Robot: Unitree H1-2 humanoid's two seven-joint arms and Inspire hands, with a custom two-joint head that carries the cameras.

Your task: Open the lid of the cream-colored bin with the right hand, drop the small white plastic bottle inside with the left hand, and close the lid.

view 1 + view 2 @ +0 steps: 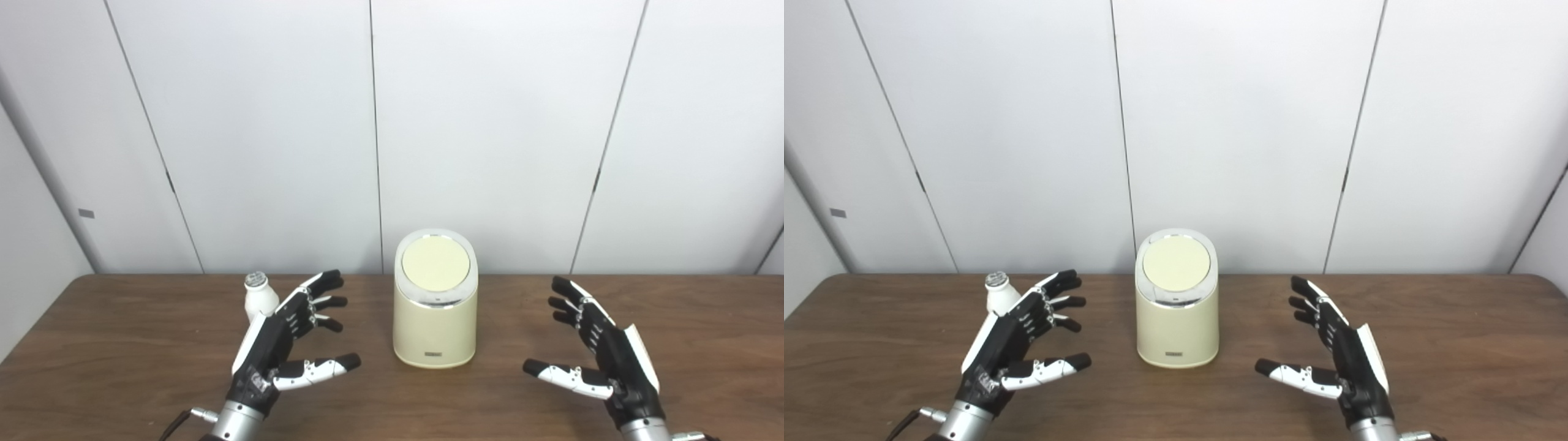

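A cream-colored bin (435, 324) stands upright at the table's middle, its round lid (435, 263) shut. A small white plastic bottle (260, 296) with a silver cap stands upright left of the bin, partly hidden behind my left hand. My left hand (288, 343) is open and empty, just in front of and beside the bottle, fingers spread toward the bin. My right hand (597, 349) is open and empty, to the right of the bin and apart from it. The bin (1177, 324) and the bottle (999, 295) also show in the right eye view.
The brown wooden table (122, 343) runs the width of the view, with its far edge against a white panelled wall (490, 122). A cable runs off my left wrist at the bottom edge.
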